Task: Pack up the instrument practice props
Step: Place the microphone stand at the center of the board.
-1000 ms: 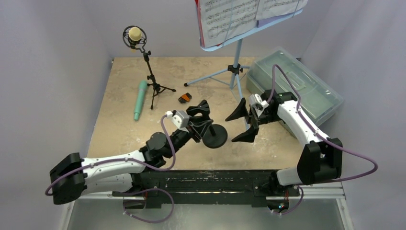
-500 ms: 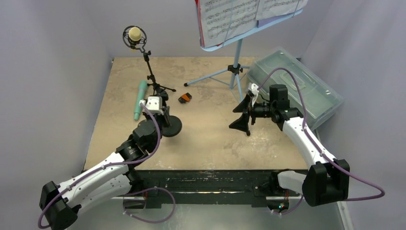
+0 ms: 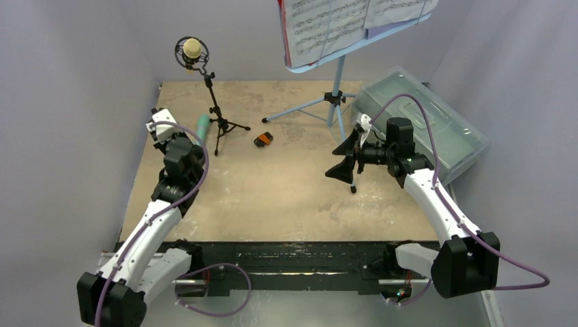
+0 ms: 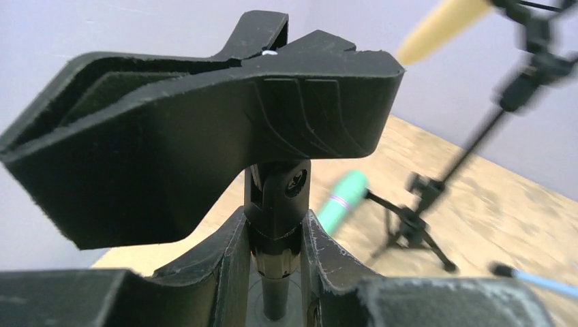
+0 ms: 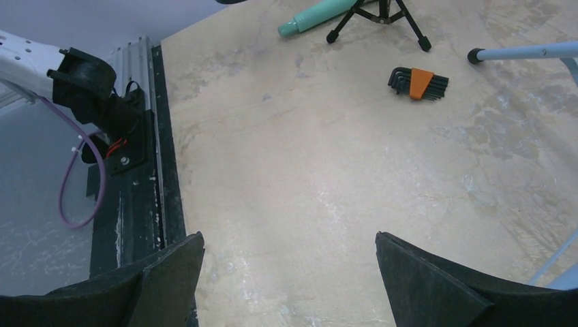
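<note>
– Beige mottled worktop (image 3: 286, 197), lilac walls. Where's the black round-base pole (image 4: 276, 204)?
– Near the far-left corner, clamped between the left gripper's (image 4: 275, 266) fingers, its black clip above them. Its base seems hidden behind the arm.
– Right gripper (image 3: 344, 162)?
– Jaws wide apart, empty, near the translucent grey-green plastic box (image 3: 436, 129) by the right edge.
– The rest?
– Teal microphone (image 3: 203, 124) lies beside the black tripod (image 3: 219, 124) carrying the beige microphone (image 3: 193, 49). Light-blue perforated music rack (image 3: 339, 75) with white music sheets (image 3: 327, 20) stands at the far edge.
</note>
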### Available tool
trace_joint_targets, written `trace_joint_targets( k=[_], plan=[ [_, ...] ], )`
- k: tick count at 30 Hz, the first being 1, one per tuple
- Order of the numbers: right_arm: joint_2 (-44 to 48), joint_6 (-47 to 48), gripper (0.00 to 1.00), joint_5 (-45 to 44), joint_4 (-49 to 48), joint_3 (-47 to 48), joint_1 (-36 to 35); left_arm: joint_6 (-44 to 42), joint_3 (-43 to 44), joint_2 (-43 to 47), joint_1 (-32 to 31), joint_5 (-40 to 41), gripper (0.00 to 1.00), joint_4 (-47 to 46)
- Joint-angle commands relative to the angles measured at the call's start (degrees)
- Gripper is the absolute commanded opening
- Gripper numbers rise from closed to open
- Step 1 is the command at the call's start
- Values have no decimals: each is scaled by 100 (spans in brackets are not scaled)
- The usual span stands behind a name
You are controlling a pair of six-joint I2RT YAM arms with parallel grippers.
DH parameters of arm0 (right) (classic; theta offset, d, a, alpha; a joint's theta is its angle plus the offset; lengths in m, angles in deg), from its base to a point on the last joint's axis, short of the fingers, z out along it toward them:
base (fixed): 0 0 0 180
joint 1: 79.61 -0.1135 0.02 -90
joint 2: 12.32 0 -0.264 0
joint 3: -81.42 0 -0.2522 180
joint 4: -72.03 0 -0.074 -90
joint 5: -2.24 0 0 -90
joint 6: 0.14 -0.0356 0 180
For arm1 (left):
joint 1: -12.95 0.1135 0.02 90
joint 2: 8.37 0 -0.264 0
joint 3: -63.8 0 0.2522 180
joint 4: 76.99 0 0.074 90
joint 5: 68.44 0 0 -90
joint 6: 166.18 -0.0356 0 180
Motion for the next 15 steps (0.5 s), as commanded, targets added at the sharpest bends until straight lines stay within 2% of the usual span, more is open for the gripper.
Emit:
trace_joint_targets(
  k=[1, 5, 7, 12, 15],
  plan=[
    [215, -106, 99, -59, -215, -18, 11, 179, 384, -545, 1218, -770, 0, -998],
    [238, -102, 99, -48, -219, -10, 17, 170, 248, -1392, 2314, -1434, 0, -2197],
    [238, -98, 99, -50, -219, -14, 18, 133, 193, -1970, 2634, -1716, 0, -2913],
    [172, -54, 99, -87, -206, -22, 12, -82, 453, -3373, 3069, -2592, 0, -4363],
    [115, -9, 99, -129, -189, -19, 14, -152, 854, -4149, 3228, -3128, 0, -4806]
  ],
)
